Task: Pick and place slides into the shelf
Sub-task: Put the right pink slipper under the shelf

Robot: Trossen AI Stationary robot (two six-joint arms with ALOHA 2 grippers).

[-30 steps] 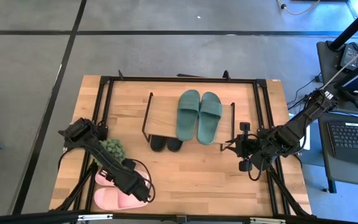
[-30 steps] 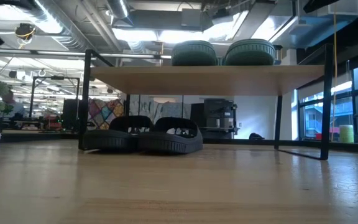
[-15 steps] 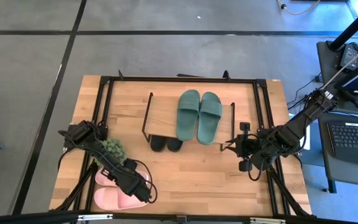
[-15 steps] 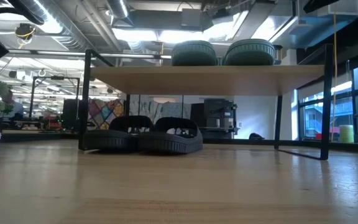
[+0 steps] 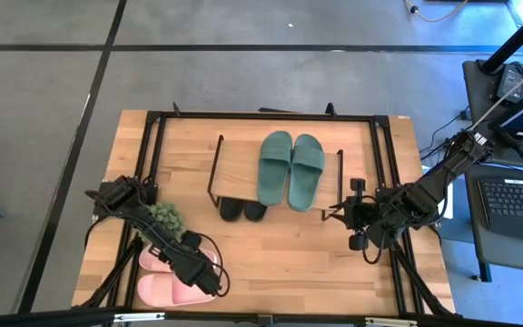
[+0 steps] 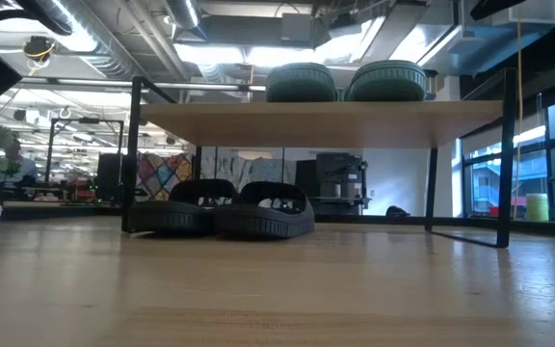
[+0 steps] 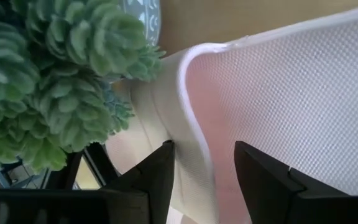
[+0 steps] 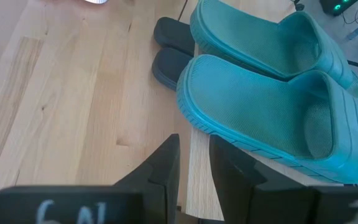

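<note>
Pink slides [image 5: 172,277] are straddled by the left gripper [image 7: 204,165], jaws open.
Beside the shelf [image 5: 243,165], the right gripper [image 8: 194,163] is held nearly closed, empty.

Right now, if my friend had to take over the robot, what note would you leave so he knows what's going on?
Left gripper: down at the pink slides at the table's near left, fingers open on either side of one strap's edge, nothing lifted.
Right gripper: waiting beside the shelf's right end, empty, with a narrow gap between its fingers.
Done: green slides lie on the shelf top; black slides sit underneath it.
Left: close on a pink slide, carry it to the shelf, then the other one.
Mind the small potted plant right next to the pink pair.
</note>
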